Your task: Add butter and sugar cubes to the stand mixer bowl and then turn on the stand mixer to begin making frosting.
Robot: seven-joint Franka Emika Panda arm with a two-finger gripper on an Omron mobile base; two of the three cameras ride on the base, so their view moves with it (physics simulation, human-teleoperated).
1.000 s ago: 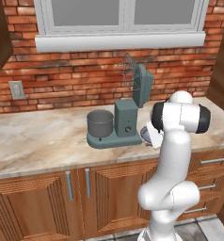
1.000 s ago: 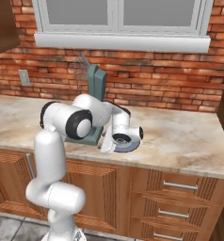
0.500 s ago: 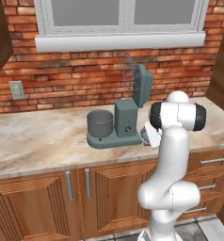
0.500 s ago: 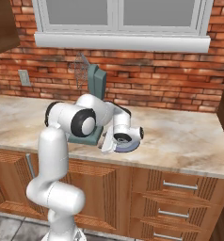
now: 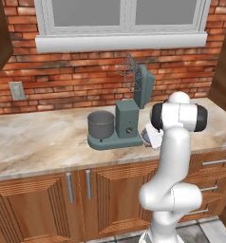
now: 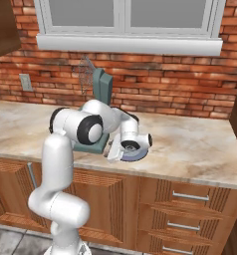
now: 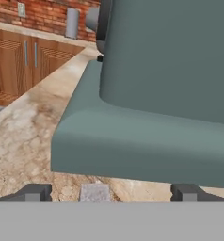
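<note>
The teal-green stand mixer [image 5: 127,121] stands on the counter with its head tilted up and the wire whisk [image 5: 128,72] in the air. The dark grey stand mixer bowl [image 5: 101,124] sits on the left end of its base. My gripper [image 7: 111,193] is low over the counter on the mixer's right side and stands open. A small pale cube [image 7: 95,192] lies between its fingertips [image 7: 37,192], touching neither. In the hand view the mixer's base and column [image 7: 165,61] loom close ahead. From the right base view the hand [image 6: 121,148] hangs by the mixer's base.
A flat blue-grey plate [image 6: 136,155] lies on the marble counter [image 5: 39,142] just right of the mixer, under my wrist. The brick wall and window sill [image 5: 119,43] run behind. Wooden cabinet doors and drawers [image 6: 190,199] are below the counter edge.
The arm's elbow has eased slightly toward the mixer's right side and the hand has settled a little by the plate. Mixer and bowl have not moved.
</note>
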